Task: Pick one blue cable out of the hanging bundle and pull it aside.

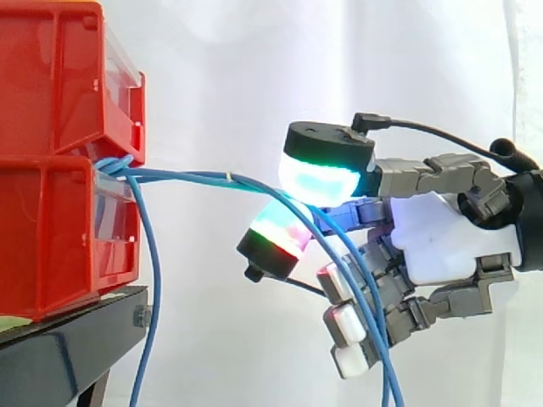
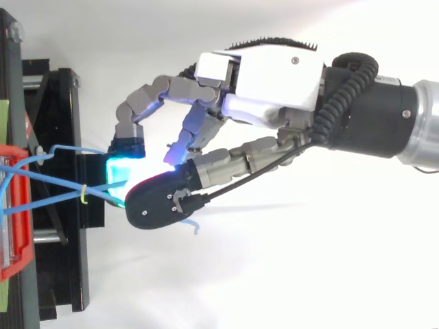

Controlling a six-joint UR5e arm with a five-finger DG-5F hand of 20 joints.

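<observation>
Several blue cables (image 1: 182, 176) leave the gap between the stacked red bins (image 1: 59, 85) at the left and run right, bound by a pale tie (image 2: 84, 195); you have the hand (image 1: 441, 237) clamped on them between glowing pads, and past the pinch they drop across its lower fingers (image 1: 344, 322). One more blue strand (image 1: 154, 280) hangs straight down just beside the bins, apart from the hand.
</observation>
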